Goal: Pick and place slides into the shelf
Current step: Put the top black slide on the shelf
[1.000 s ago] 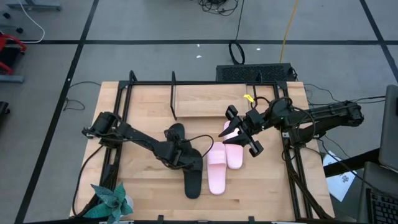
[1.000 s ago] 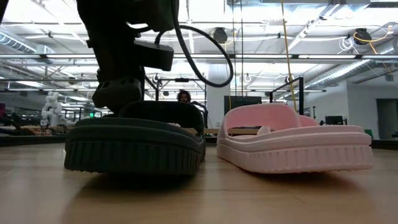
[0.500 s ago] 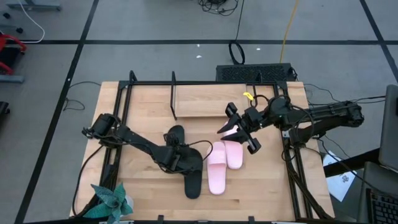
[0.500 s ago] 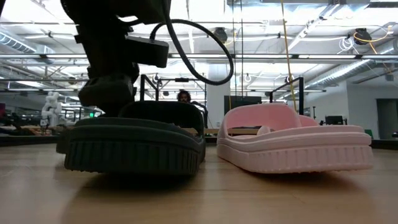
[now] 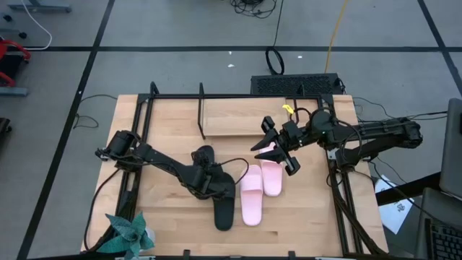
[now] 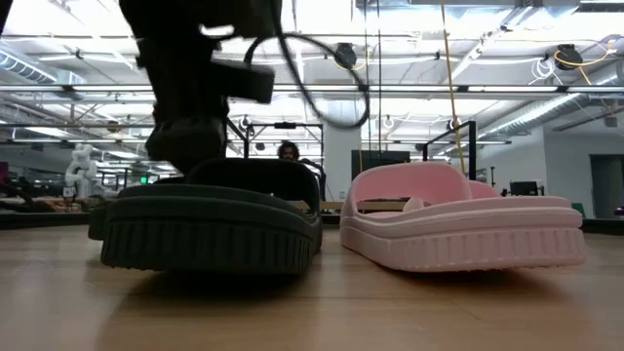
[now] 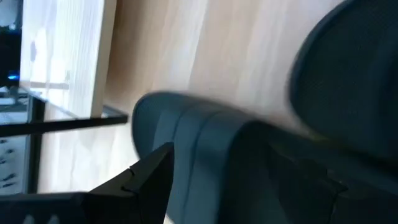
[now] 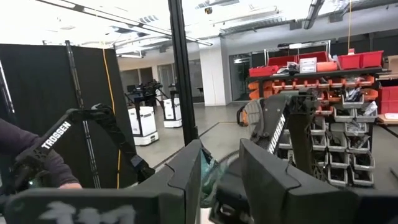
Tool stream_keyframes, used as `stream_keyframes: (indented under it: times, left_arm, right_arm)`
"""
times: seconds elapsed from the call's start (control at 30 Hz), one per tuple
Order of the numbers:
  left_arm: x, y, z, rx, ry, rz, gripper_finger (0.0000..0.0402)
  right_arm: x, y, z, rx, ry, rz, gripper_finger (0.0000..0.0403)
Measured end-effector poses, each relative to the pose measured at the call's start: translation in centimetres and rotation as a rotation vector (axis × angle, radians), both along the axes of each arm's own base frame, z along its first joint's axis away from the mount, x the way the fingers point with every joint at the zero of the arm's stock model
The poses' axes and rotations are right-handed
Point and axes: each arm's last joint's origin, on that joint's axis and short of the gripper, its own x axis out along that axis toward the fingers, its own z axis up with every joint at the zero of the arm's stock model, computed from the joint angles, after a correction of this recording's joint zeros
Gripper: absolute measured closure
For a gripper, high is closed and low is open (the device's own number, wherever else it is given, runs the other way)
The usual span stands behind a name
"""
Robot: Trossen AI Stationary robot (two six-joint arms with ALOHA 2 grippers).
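While no slide rests on the shelf as yet, counts as barely begun: four to place. Black pair and pink pair lying mid-tabletop, in front of the shelf. Left gripper low over the black pair; fingers apparently straddling a black strap, grip not confirmable. Right gripper raised above the far pink slide, fingers parted, holding nothing.

High view alone gives the layout and the bare shelf. Low view shows a black slide and a pink slide flat on the wood. Left wrist view shows black slide and tabletop close up. Right wrist view looks into the room, where a person's sleeve appears.
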Motion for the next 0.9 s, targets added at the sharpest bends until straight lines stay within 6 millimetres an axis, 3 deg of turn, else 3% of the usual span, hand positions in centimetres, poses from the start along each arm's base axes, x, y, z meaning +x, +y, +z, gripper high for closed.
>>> stream_keyframes:
  times: [0.2,0.43,0.67,0.9]
  left_arm:
    - [0.2,-2.1,1.2,-0.035,-0.020,-0.078,0.0151]
    - [-1.2,-4.3,1.1,-0.104,0.049,-0.116,0.0151]
    - [-2.2,-5.1,1.2,-0.082,0.012,-0.019,0.0151]
    - [-1.6,-5.6,2.6,-0.101,-0.024,-0.015,0.0151]
  right_arm:
    - [0.1,-0.7,-0.1,0.001,0.016,-0.030,0.0305]
    - [0.1,-1.4,-0.2,0.024,0.026,-0.048,0.0305]
    - [0.2,-1.5,-0.7,0.021,0.081,-0.054,0.0305]
    - [0.3,-3.0,-2.6,0.018,0.277,-0.114,0.0305]
